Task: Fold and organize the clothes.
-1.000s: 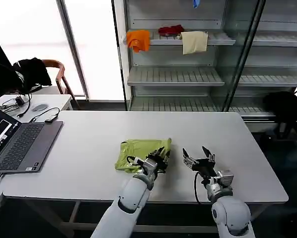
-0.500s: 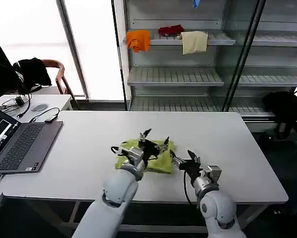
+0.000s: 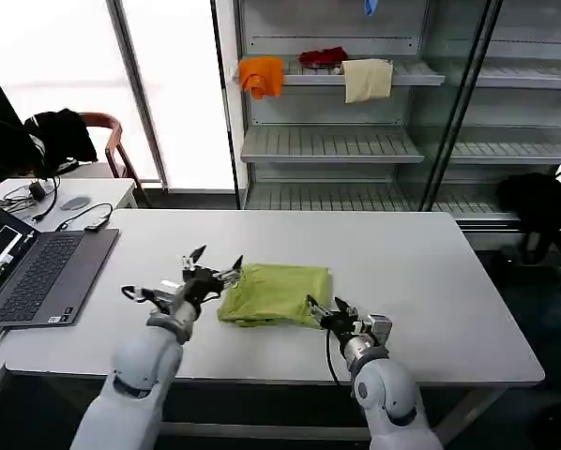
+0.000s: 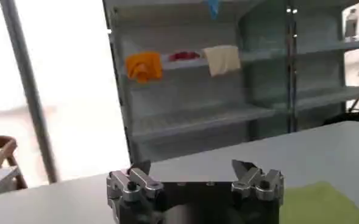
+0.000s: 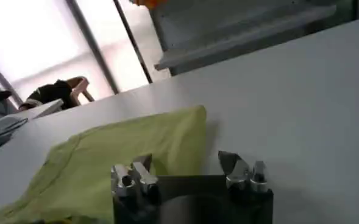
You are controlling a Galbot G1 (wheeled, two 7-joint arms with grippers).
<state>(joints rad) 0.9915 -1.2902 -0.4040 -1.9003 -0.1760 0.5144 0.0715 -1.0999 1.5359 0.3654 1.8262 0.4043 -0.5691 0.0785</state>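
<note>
The clothes, one lime yellow-green T-shirt [image 3: 274, 293], lie folded in a rough rectangle on the white table [image 3: 431, 272], near its front edge. My left gripper [image 3: 215, 261] hovers open just off the shirt's left edge, nothing between its fingers. In the left wrist view that gripper [image 4: 191, 169] stands open over bare table, with a corner of the shirt [image 4: 325, 204] beside it. My right gripper [image 3: 325, 307] is open at the shirt's near right corner. The right wrist view shows this gripper [image 5: 186, 161] spread wide, the shirt [image 5: 124, 158] lying flat just ahead of one finger.
An open laptop [image 3: 37, 272] sits at the table's left end. Behind the table, a shelf unit [image 3: 356, 141] holds orange [image 3: 262, 75], red [image 3: 323, 58] and cream [image 3: 367, 80] cloths. A chair with a black garment [image 3: 60, 136] stands at the back left.
My left gripper has come off the shirt and swung out to its left edge. The right gripper has moved left up to the shirt's near right corner. The shirt now lies flatter.
</note>
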